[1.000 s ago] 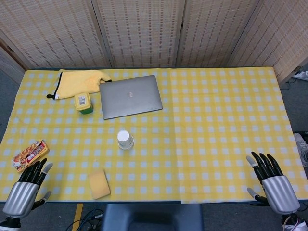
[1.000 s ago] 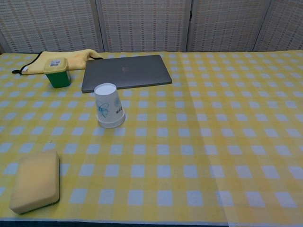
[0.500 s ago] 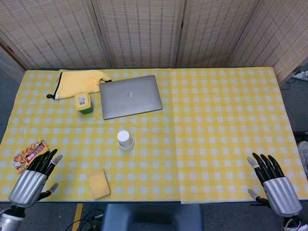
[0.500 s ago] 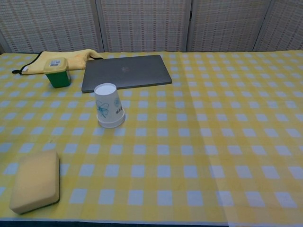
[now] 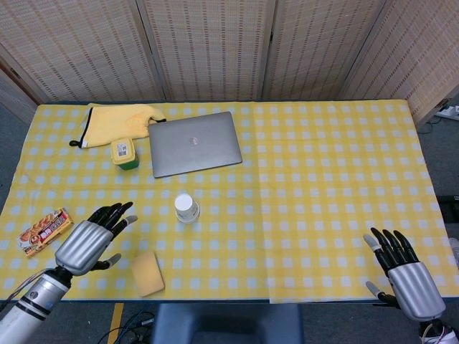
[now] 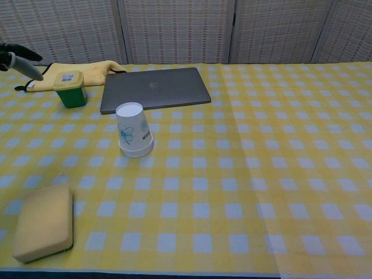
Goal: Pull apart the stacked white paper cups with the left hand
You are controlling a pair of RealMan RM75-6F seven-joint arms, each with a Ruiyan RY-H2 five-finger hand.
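The stacked white paper cups [image 5: 187, 208] stand upside down near the table's middle, with a blue print on the side [image 6: 133, 137]. My left hand [image 5: 92, 238] hovers open over the table's front left, fingers spread, a good way left of the cups. In the chest view only its fingertips [image 6: 17, 57] show at the upper left edge. At the front right corner my right hand [image 5: 400, 274] is open and holds nothing.
A closed grey laptop [image 5: 193, 142] lies behind the cups. A green container [image 5: 125, 154] and a yellow cloth [image 5: 118, 120] are at the back left. A yellow sponge [image 5: 147, 274] sits at the front left, and a snack packet [image 5: 44, 231] near the left edge.
My left hand has risen from the front left corner and moved right and forward over the table, toward the cups. The right hand has barely shifted.
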